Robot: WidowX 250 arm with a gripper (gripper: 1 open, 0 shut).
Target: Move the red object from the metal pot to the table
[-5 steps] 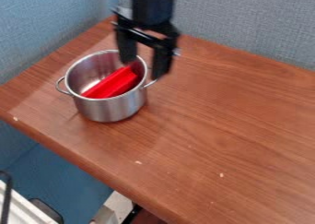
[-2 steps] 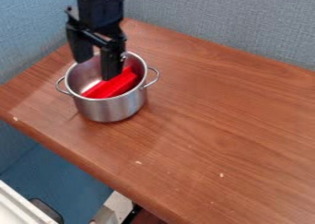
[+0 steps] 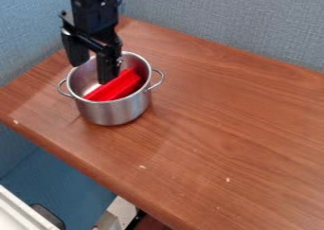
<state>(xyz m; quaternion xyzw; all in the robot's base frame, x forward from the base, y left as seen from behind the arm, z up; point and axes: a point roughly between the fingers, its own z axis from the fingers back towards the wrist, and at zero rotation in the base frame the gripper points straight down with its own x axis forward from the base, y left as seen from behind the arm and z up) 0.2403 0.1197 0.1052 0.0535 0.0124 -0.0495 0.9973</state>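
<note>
Camera: no readable writing; open gripper (image 3: 94,63) above metal pot (image 3: 114,105), red object (image 3: 117,86) inside.

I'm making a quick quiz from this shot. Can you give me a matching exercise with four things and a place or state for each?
Things:
1. red block
2. pot
3. gripper
4. table

Places or states:
A. open, above the pot's far rim
B. lying slanted inside the pot
C. standing near the table's left corner
D. brown wood, carrying the pot

Pairs: 1-B, 2-C, 3-A, 4-D
</note>
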